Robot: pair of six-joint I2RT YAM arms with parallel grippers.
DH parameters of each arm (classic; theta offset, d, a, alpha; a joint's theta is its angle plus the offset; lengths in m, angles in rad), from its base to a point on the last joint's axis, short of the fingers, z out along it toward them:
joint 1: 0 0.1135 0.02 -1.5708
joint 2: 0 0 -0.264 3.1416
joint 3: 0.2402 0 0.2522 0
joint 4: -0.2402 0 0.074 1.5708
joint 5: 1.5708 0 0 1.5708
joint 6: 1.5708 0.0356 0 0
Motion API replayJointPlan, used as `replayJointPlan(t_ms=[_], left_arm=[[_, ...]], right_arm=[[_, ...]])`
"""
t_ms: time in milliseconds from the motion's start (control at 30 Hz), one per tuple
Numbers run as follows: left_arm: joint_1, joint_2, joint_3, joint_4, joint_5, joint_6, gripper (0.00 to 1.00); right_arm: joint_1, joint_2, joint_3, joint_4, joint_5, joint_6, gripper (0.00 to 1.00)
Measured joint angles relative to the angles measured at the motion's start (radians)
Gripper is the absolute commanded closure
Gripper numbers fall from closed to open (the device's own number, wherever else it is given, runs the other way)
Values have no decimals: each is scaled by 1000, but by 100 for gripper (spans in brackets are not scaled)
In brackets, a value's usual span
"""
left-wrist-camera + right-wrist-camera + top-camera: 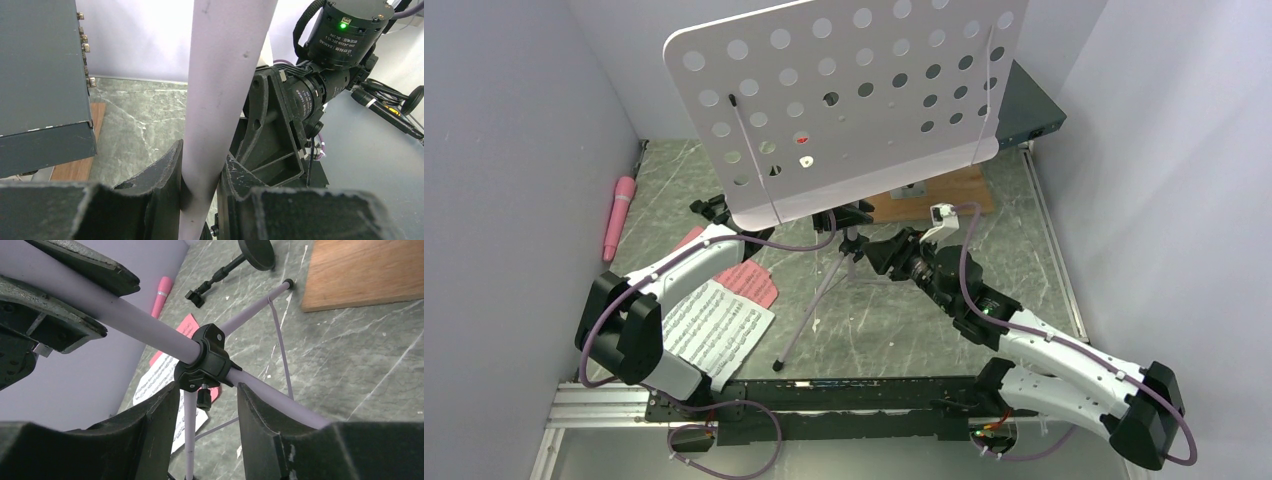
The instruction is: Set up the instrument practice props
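The pale lavender perforated music-stand desk (854, 100) fills the upper part of the top view, tilted, on its pale pole (220, 80). My left gripper (202, 160) is shut on that pole, just below the desk's lower edge (714, 212). The tripod's black hub (207, 360) sits right in front of my right gripper (207, 390), which is open, with one thin leg and the hub's knob in the gap, untouched. A long leg (809, 310) reaches the table. The pink microphone (617, 215) lies at the left wall. White and pink music sheets (714, 330) lie by the left arm. The small black mic stand (256, 252) lies on its side.
A dark flat box (1034, 110) stands at the back right, close beside the pole in the left wrist view (45, 75). A wooden board (934, 195) lies under the desk's right half. Pale walls close in on both sides of the marbled table (1024, 260).
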Motion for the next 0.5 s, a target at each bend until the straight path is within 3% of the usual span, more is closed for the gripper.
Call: replayJointPlan(t_ms=[67,233,500], left_arm=[[0,0,0,0,0,0,100],[-1,0,0,0,0,0,100],[-1,0,0,0,0,0,100]], right_arm=[[-2,1,0,1,-12,3,47],[-3,-6,-9,13,-32,14,65],[-5,46,-8,15,-29,48,73]])
